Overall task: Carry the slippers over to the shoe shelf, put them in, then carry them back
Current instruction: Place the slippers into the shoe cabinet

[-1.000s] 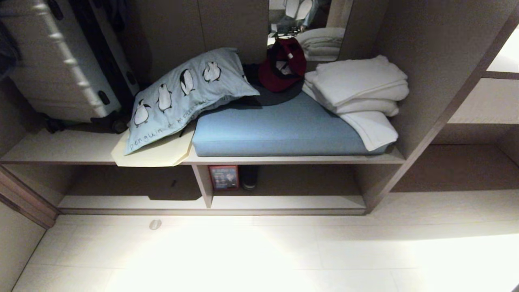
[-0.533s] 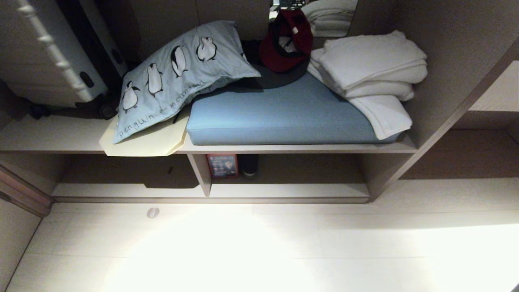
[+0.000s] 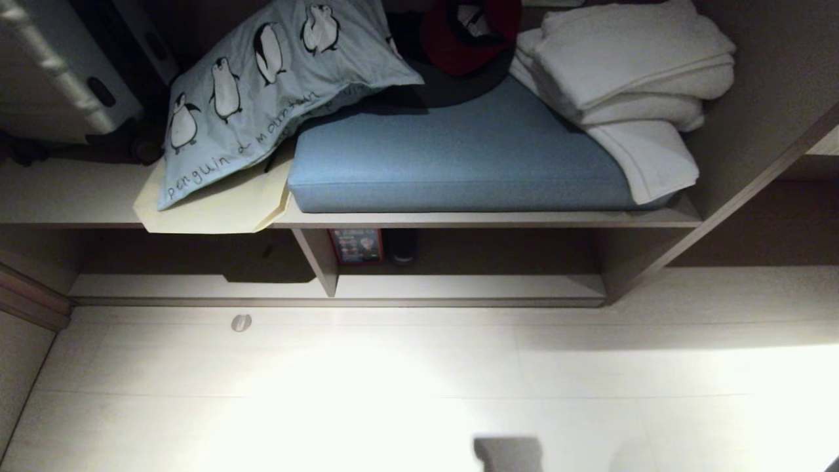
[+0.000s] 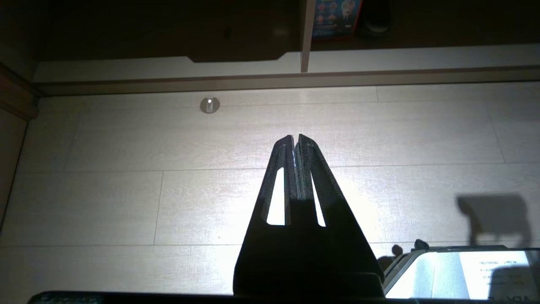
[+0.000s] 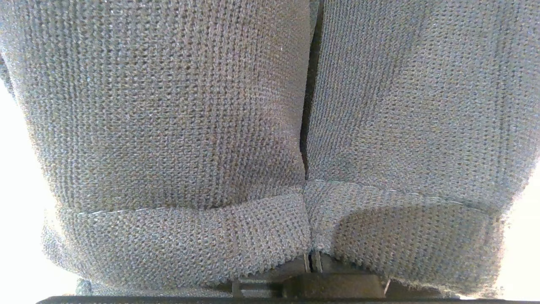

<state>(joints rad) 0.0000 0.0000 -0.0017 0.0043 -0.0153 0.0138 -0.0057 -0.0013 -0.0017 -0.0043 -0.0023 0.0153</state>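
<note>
Right pincer (image 5: pixel 311 264): my right wrist camera is filled by the slippers (image 5: pixel 168 126), two knitted grey panels side by side with a stitched hem band; the jaws are clamped on them at the hem.
Left pincer (image 4: pixel 294 139): tips pressed together, nothing between them; I see two dark slotted tapered fingers (image 4: pixel 280 169) hanging over the floor.
Floor (image 3: pixel 393 380): pale wood-grain planks, glare patch in the middle, a small round metal stop (image 3: pixel 241 322) near the shelf front.
Shoe shelf (image 3: pixel 459 287): low, open-fronted, grey-brown laminate, pale raised base board, one vertical divider (image 3: pixel 318 259); I see no slippers inside it.
Inside, just right of the divider: red box (image 3: pixel 356 245) with a black shoe (image 3: pixel 402 246) beside it.
Surface above (image 3: pixel 78 196): flat blue cushion (image 3: pixel 452 157), rectangular and matte.
On the cushion: penguin-print pillow (image 3: pixel 262 85) leaning at left, folded white towels (image 3: pixel 629 72) at right, red cap (image 3: pixel 468 33) behind.
Far left: ribbed hard-shell suitcase (image 3: pixel 52 72).
</note>
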